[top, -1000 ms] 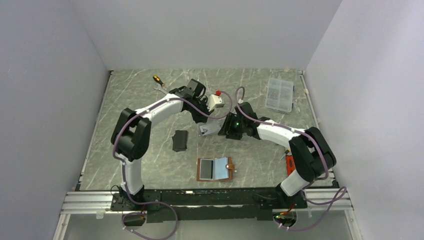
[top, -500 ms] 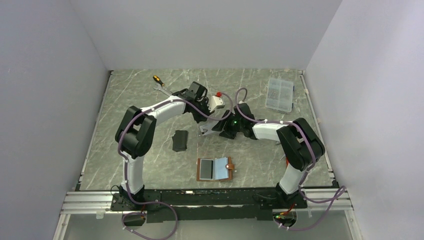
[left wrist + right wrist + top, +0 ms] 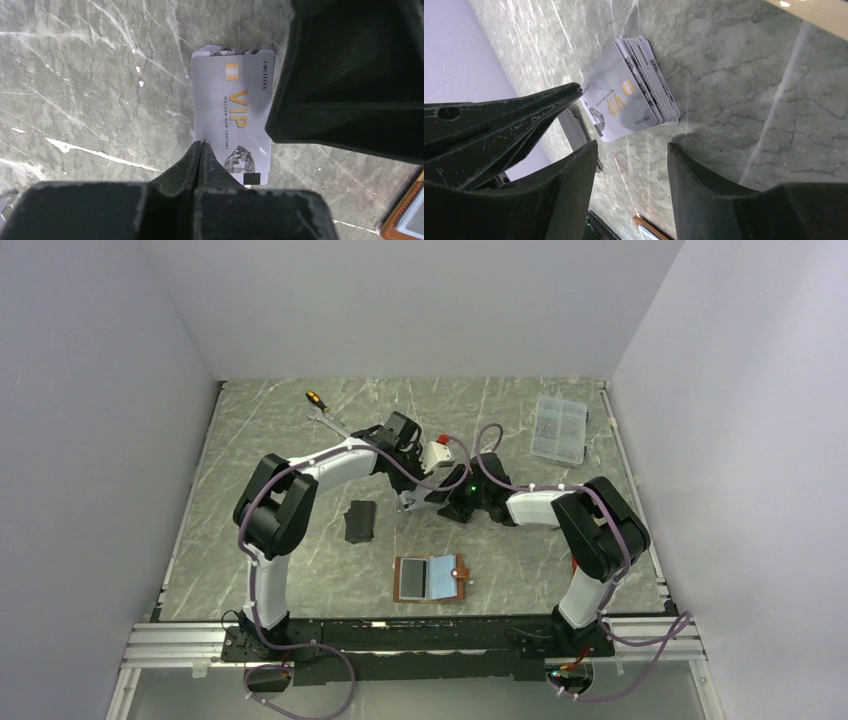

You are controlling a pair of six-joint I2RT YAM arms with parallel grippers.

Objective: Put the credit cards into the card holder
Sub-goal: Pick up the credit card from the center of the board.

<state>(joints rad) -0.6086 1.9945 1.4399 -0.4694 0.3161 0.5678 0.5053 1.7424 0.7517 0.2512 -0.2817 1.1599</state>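
A stack of silver-grey credit cards (image 3: 232, 107) lies on the marble table (image 3: 300, 440); the top one reads VIP and sits slid off the pile (image 3: 624, 102). My left gripper (image 3: 201, 144) is shut, and its tips rest on the top card's near left edge with nothing between them. My right gripper (image 3: 631, 145) stands open just short of the stack, facing it from the opposite side. In the top view both grippers meet over the cards (image 3: 409, 502) at mid-table. The card holder (image 3: 430, 578) lies open nearer the arm bases, clear sleeves up.
A stack of dark cards lies left of the silver-grey ones. A white device with a red button (image 3: 437, 450) is part of my left gripper. A screwdriver (image 3: 316, 400) lies far left, a clear parts box (image 3: 560, 427) far right, an orange tool (image 3: 578, 565) by the right arm.
My right arm has folded and pushed its gripper left toward the cards, jaws a little wider. My left gripper has shifted slightly nearer onto the stack and stayed shut.
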